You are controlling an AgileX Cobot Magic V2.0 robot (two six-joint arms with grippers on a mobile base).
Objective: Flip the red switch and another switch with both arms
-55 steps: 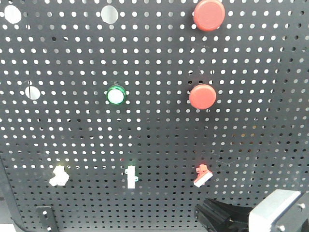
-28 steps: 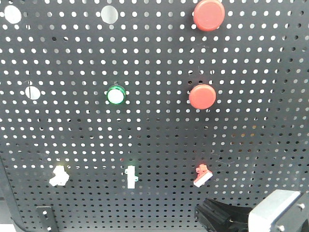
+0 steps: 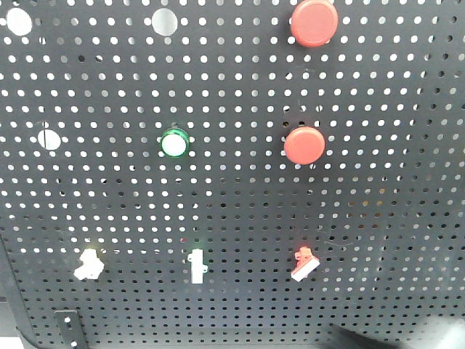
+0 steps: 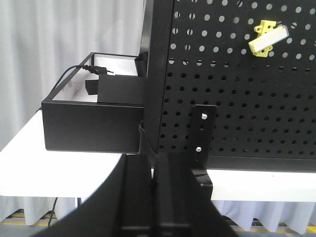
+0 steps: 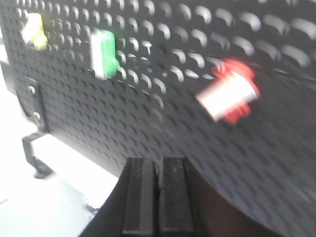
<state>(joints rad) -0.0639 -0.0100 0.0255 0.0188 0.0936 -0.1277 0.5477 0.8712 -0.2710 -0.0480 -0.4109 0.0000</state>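
Front: red switch (image 3: 306,263) low right on pegboard (image 3: 232,182), yellow switch (image 3: 88,265) low left. Left wrist: left gripper (image 4: 157,197) pressed together, below yellow switch. Right wrist, blurred: right gripper (image 5: 158,197) together, under red switch. Approach step; next, raise fingertips to levers.

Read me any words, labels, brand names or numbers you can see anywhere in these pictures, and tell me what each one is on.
None: no readable text shows in any view.
The pegboard, the two round red push buttons, the green button, the red switch and the yellow switch carry no visible lettering.
The black box shows no label.
The right wrist view is motion-blurred, so small print there would be unreadable.
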